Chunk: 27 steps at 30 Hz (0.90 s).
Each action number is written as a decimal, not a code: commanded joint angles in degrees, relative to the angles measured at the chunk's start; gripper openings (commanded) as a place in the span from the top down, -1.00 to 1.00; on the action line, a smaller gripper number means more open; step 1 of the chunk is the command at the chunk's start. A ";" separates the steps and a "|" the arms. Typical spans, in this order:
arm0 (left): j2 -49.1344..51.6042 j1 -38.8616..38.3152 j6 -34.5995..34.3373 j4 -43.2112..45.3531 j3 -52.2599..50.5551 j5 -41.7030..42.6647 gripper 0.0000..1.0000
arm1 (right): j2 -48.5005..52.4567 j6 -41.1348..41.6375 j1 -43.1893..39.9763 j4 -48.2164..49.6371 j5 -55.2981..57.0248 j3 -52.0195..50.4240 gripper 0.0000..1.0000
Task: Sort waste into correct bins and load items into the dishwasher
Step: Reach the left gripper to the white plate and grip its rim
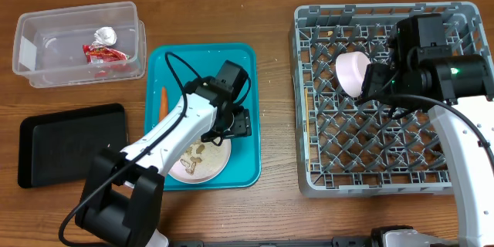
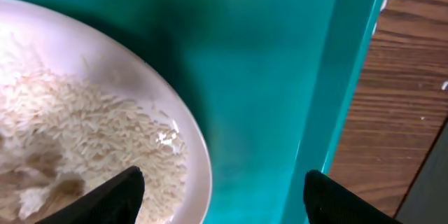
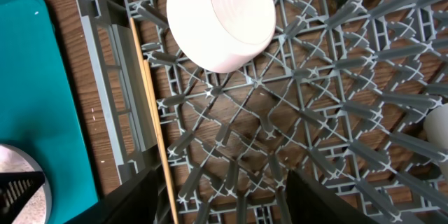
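1. Table [image 1: 270, 0]: brown wood. It fills my overhead view from edge to edge.
2. The grain runs left to right in long streaks, with darker bands set among warmer reddish-brown ones.
3. In my left wrist view the same table [image 2: 399, 112] shows close up along the right side. The dark grain lines are fine and lie close together on a mid-brown ground.
4. In my right wrist view a narrow strip of the table [image 3: 82, 105] shows at the left. It has the same brown tone.
5. Light: even and from above. Shadows on the wood are soft and sit close to whatever casts them.
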 commanded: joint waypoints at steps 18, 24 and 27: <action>7.78 0.02 0.15 6.93 -3.30 -4.59 -0.17 | 0.13 -0.22 -0.13 0.31 -0.11 -0.35 -0.23; 7.78 0.11 0.61 6.95 -3.17 -6.51 -0.23 | 0.13 -0.22 -0.13 0.31 -0.11 -0.35 -0.23; 7.76 0.11 0.81 6.86 -2.78 -6.47 -0.25 | 0.13 -0.22 -0.13 0.31 -0.11 -0.35 -0.23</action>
